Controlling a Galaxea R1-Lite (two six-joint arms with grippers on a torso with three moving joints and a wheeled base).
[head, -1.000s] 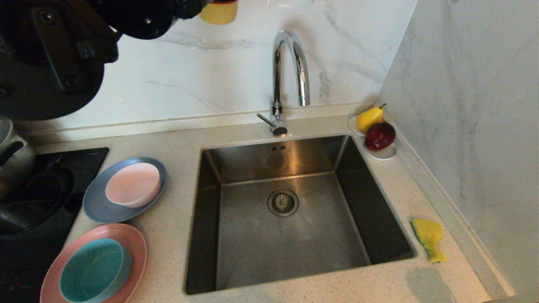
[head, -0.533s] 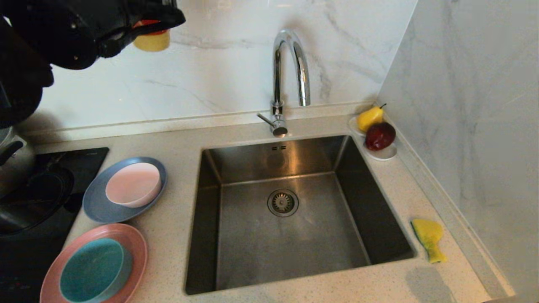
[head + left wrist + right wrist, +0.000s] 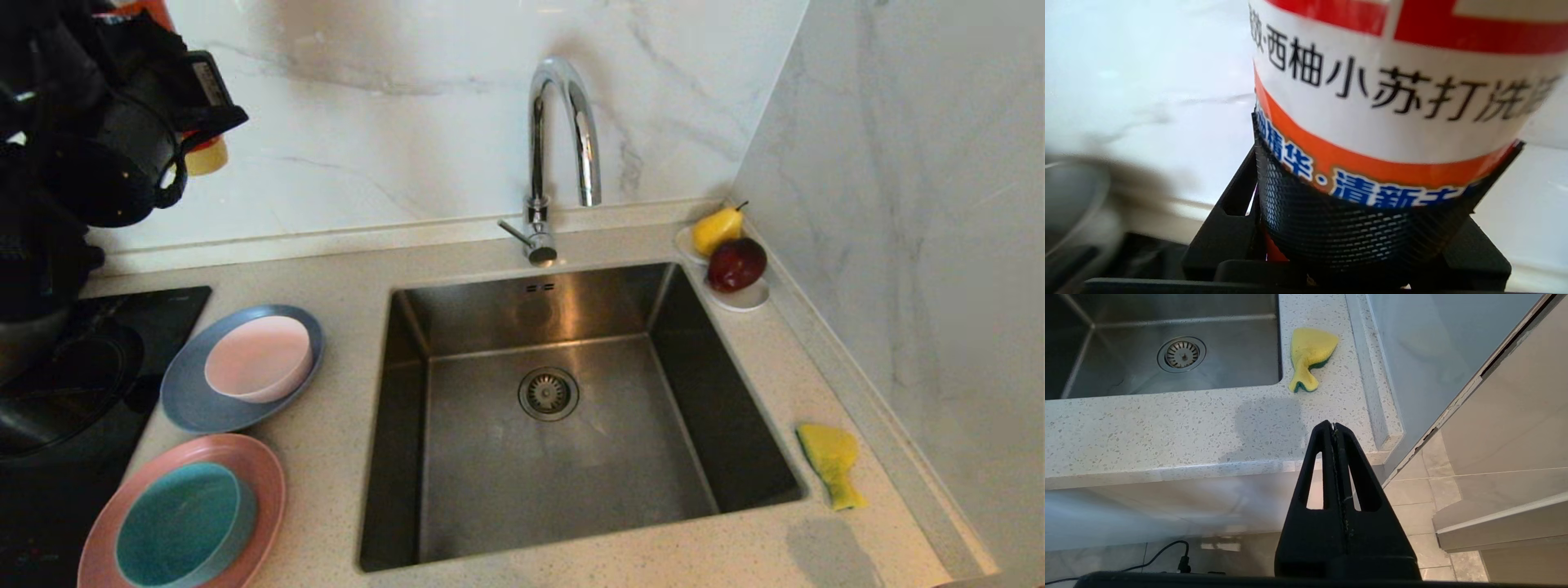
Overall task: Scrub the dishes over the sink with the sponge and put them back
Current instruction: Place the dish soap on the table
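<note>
Head view: two plates and two bowls; the pale pink bowl (image 3: 258,358) sits in the grey-blue plate (image 3: 189,400), the teal bowl (image 3: 184,523) in the pink plate (image 3: 260,469), left of the sink (image 3: 555,457). One sponge (image 3: 831,461) lies right of it. Left wrist view: the left gripper (image 3: 1355,228) clamps a labelled bottle (image 3: 1392,102). Right wrist view: the right gripper (image 3: 1334,426) is closed, empty, below the counter edge
</note>
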